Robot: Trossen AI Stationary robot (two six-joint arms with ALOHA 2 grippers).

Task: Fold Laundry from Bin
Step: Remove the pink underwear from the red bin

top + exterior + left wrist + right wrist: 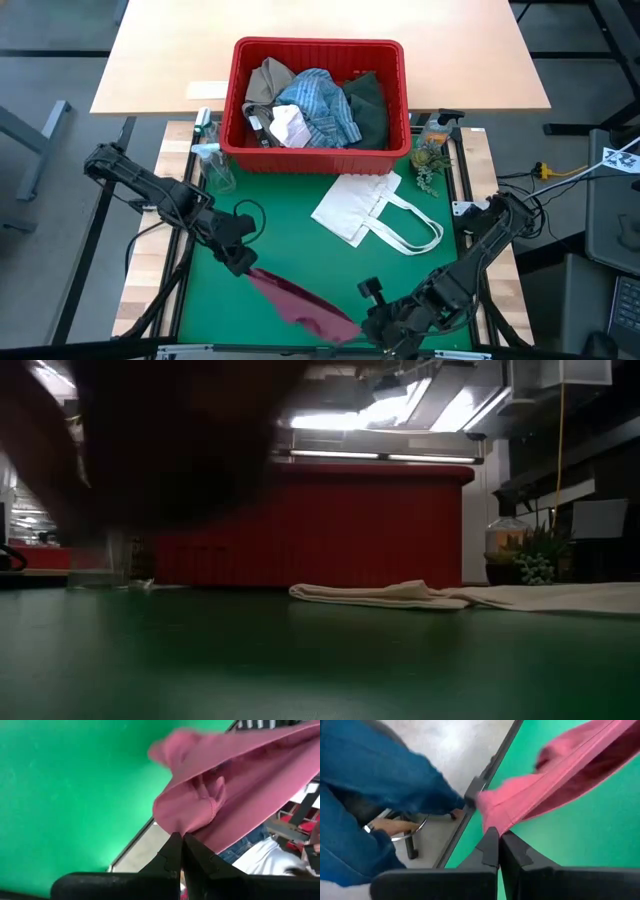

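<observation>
Green matting covers the near tabletop (pixel 300 250), with a pale wooden surface beyond it and the large red slotted plastic bin (pixel 318 150) at the mat's far end. Inside the bin lie the remaining laundry pieces — a blue-white striped shirt (pixel 320 105), a tan garment (pixel 268 80), a dark green garment (pixel 368 105) and a small white cloth (pixel 290 128). A flat white tote bag with loop handles (pixel 365 210) rests on the mat just in front of the bin.

The small maroon cloth (pixel 300 298) is out of the bin, stretched near the front edge of the mat between both arms. The left tool (pixel 243 263) is pinched shut on one end of it; the right tool (pixel 372 325) is pinched shut on the other end, as each wrist view confirms with fingers closed on bunched pink fabric.

Key relation: the cloth's long axis runs diagonally from the left tool, farther back, to the right tool at the front edge — each arm holds its nearer end. Judged from this, the coming move calls for spreading the cloth flat on the open mat. A person's blue jeans show beyond the mat's edge in the right wrist view.
</observation>
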